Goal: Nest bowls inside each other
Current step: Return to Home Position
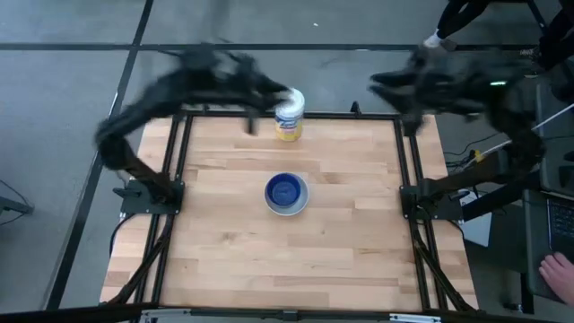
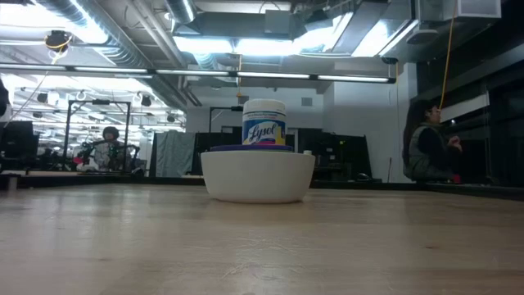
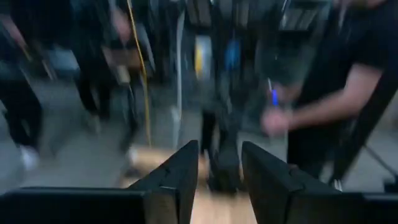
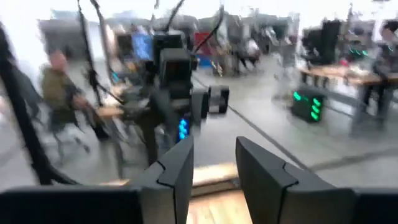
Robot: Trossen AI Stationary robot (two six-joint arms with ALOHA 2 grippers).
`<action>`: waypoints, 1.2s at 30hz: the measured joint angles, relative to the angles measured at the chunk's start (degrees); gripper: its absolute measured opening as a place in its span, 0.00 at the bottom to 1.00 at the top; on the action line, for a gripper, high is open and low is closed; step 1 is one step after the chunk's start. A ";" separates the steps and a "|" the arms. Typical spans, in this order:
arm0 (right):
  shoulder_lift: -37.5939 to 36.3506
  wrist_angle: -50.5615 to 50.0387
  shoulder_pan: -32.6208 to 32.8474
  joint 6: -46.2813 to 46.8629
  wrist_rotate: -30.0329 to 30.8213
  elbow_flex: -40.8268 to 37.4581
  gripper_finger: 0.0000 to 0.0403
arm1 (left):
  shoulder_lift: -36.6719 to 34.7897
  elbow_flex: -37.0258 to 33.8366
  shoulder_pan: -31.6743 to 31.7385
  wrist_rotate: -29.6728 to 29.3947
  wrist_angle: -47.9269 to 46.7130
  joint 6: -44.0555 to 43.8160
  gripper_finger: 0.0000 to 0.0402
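Note:
The bowls stand as one nested stack at the table's middle. The white bowl (image 1: 286, 195) is outermost, with the dark blue bowl (image 1: 284, 190) showing inside it. The low view shows the white bowl (image 2: 258, 175) resting on its base, a dark blue rim (image 2: 252, 148) just above its edge. Any bowls between the two are hidden. My left gripper (image 1: 271, 92) is raised above the middle of the table's far edge, open and empty in its wrist view (image 3: 219, 158). My right gripper (image 1: 384, 85) hangs high over the far right corner, also open and empty (image 4: 214, 155).
A white canister with a yellow label (image 1: 289, 115) stands upright near the far edge, beside my left gripper and behind the bowls in the low view (image 2: 264, 123). Black frame rails (image 1: 409, 170) run along both sides of the table. A person's hand (image 1: 560, 274) shows beyond the right edge.

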 joint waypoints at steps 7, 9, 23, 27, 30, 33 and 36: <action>-5.96 -8.27 1.03 8.84 -7.41 0.01 0.26 | -17.02 0.00 2.35 -3.23 4.12 -5.80 0.27; -5.96 -9.47 1.73 12.99 -8.61 0.01 0.24 | -20.65 0.00 1.87 -3.39 2.66 -3.99 0.27; -15.31 -32.50 4.84 9.70 10.84 -1.82 0.26 | -38.18 -1.47 0.17 -3.45 -31.18 -1.37 0.28; -22.64 -26.17 4.80 7.65 8.29 -5.97 0.29 | -44.35 -3.98 0.17 -7.70 -30.76 0.00 0.28; -27.96 -22.40 4.80 4.42 6.29 -10.25 0.31 | -50.54 -5.77 0.29 -9.20 -30.62 -1.54 0.28; -32.56 -21.24 4.78 3.40 6.03 -15.07 0.33 | -56.51 -8.93 1.78 -8.97 -30.75 -3.34 0.28; -36.82 -20.93 4.78 3.09 7.39 -20.79 0.34 | -62.51 -13.85 4.13 -9.37 -31.92 -4.46 0.28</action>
